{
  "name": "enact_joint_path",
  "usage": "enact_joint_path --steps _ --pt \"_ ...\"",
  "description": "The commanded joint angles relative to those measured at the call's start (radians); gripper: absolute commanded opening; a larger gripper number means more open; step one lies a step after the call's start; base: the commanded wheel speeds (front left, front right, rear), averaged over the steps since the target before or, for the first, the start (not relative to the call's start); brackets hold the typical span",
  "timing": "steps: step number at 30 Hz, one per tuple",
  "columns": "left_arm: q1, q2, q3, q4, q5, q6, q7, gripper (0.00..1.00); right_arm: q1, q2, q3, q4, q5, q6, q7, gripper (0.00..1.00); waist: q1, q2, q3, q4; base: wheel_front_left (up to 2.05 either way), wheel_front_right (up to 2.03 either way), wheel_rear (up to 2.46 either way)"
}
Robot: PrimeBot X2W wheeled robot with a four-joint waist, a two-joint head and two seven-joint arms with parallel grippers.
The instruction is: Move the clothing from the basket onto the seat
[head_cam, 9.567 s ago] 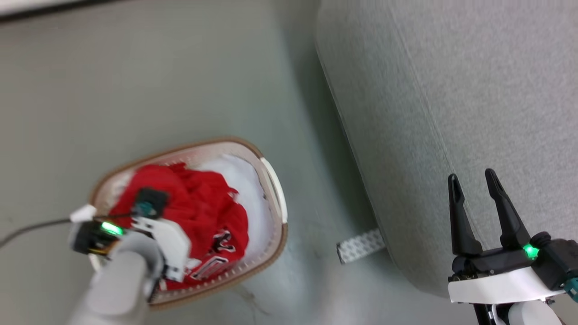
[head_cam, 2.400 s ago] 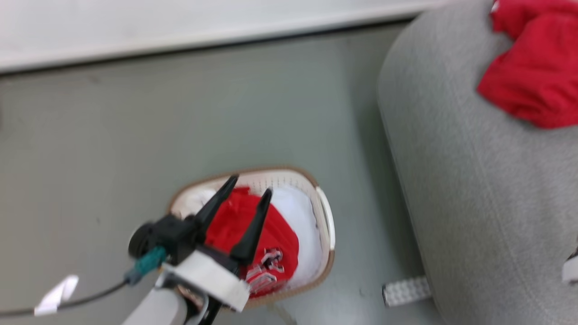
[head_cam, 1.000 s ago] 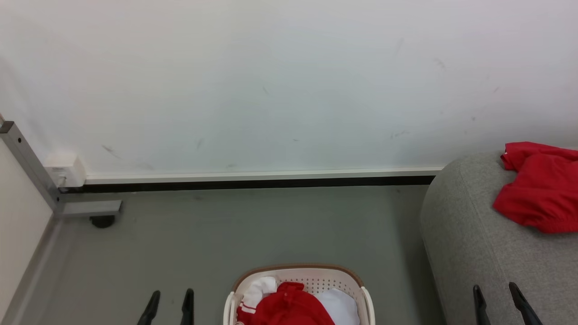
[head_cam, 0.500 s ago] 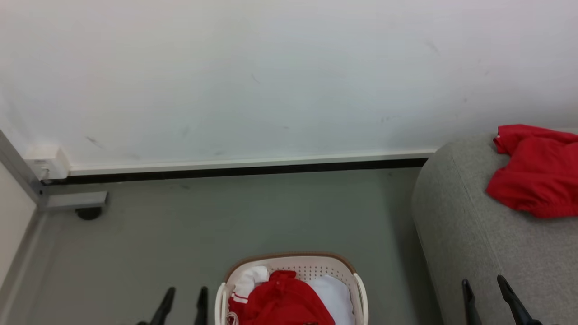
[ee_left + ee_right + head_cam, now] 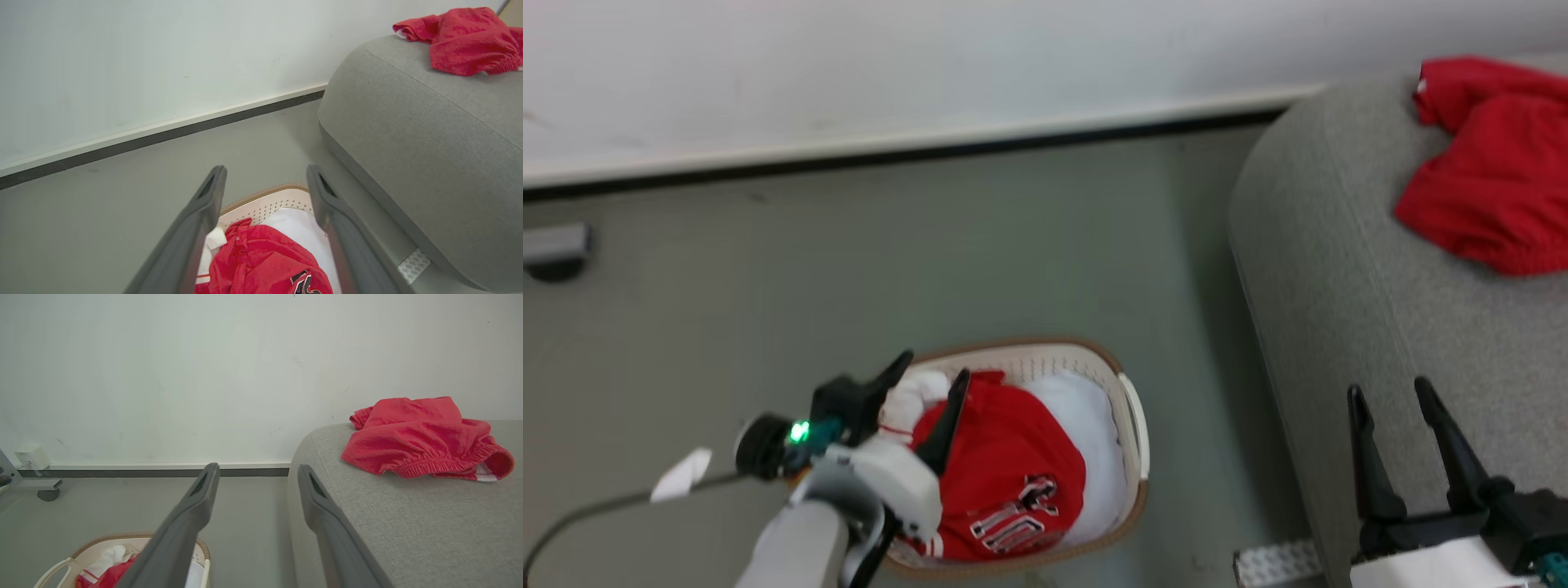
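The left gripper (image 5: 935,367) hovers over the basket (image 5: 1029,344) on the floor (image 5: 849,269), fingers spread wide, holding nothing. The red clothing (image 5: 1005,465) lies inside the basket, on a white cloth (image 5: 1094,433). The right gripper (image 5: 1388,388), fingers parted and empty, is near the seat (image 5: 1323,286), where 1 red garment (image 5: 1486,188) lies.

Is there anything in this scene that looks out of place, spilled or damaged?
Nothing is spilled or damaged. One small oddity: a pale patterned strip pokes out from under the sofa onto the floor. The red jersey lies crumpled inside the basket, left gripper open over it.
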Motion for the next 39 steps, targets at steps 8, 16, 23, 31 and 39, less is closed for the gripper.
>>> enact_joint_path --steps 8,16,23,31,39 --pt "-0.254 0.034 -0.093 0.193 0.092 0.000 0.188 1.00 -0.135 0.000 -0.005 -0.075 0.064 -0.002 -0.003 1.00 -0.0002 0.0000 0.359 -0.109 0.00 0.00 0.00" --pt "-0.424 0.038 -0.159 0.385 0.165 0.005 0.265 1.00 -0.216 0.000 0.001 -0.143 0.090 -0.002 -0.003 1.00 -0.0002 0.0000 0.517 -0.144 0.00 0.00 0.00" --pt "-0.527 0.064 -0.199 0.526 0.212 0.015 0.286 1.00 -0.226 0.000 0.009 -0.198 0.098 -0.002 -0.003 1.00 -0.0002 0.0000 0.594 -0.166 0.00 0.00 0.00" --pt "-0.607 0.061 -0.247 0.651 0.231 0.007 0.292 1.00 -0.210 0.000 0.009 -0.237 0.079 -0.002 -0.003 1.00 -0.0002 0.0000 0.660 -0.182 0.01 0.01 0.01" --pt "-0.627 -0.011 -0.244 0.708 0.172 0.003 0.177 0.00 -0.187 0.000 -0.002 -0.240 0.049 -0.002 -0.003 1.00 -0.0002 0.0000 0.624 -0.132 0.05 0.05 0.05"
